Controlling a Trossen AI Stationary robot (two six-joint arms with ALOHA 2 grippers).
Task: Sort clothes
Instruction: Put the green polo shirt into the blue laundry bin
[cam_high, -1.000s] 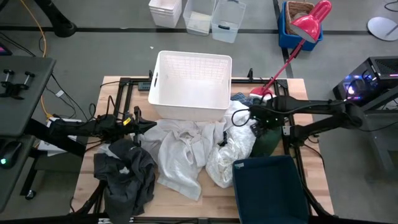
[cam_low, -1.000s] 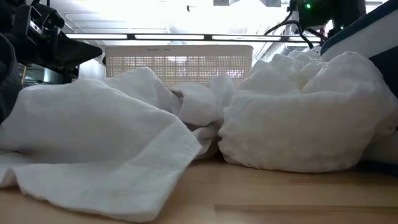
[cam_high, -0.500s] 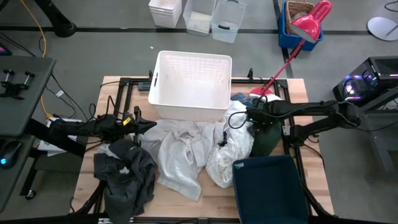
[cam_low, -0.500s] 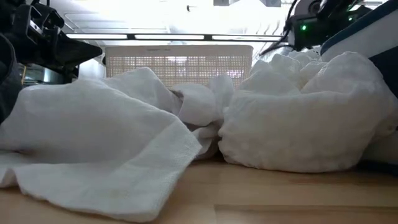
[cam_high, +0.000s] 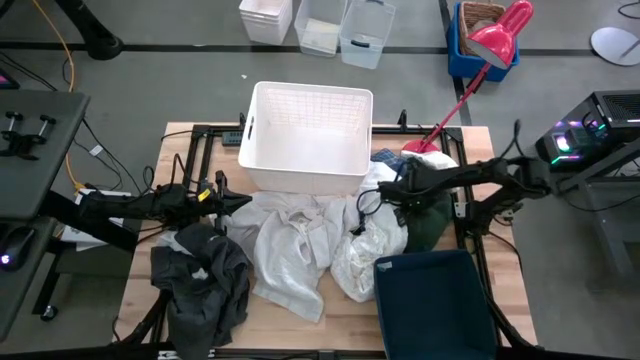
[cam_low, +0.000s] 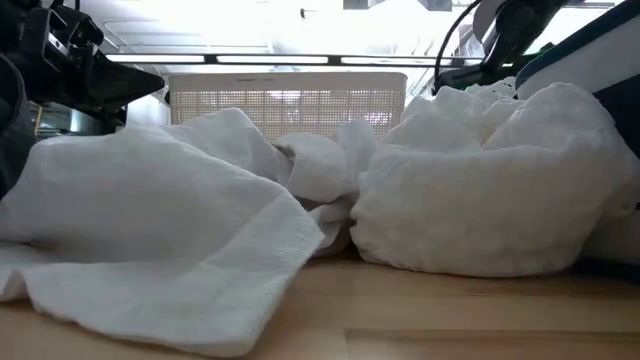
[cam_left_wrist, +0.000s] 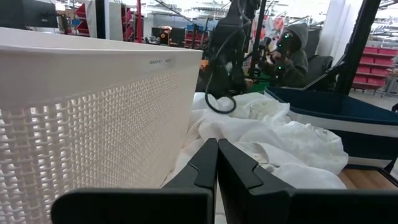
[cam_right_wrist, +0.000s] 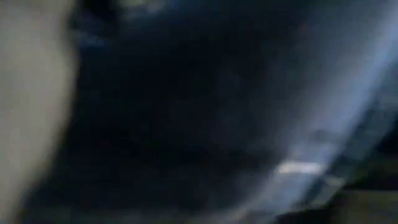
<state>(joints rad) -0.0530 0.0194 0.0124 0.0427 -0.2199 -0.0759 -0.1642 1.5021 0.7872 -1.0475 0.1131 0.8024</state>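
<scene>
Nearest the desk's (cam_high: 300, 325) front edge, beside the white basket (cam_high: 310, 135), lie the clothes (cam_high: 290, 245). The left pincer (cam_high: 243, 201), fingers pressed together and empty, sits left of the basket; the right pincer (cam_high: 392, 192) hangs above the white heap, fingers' state hidden.

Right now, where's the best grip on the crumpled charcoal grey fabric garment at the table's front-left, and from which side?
Judging by its pose, pinch the raised bunched ridge at the top of the charcoal grey garment, coming straight down. It lies heaped near the left gripper, with its right edge against the white cloth, so the folds stand proud and offer fabric to close on.
</scene>
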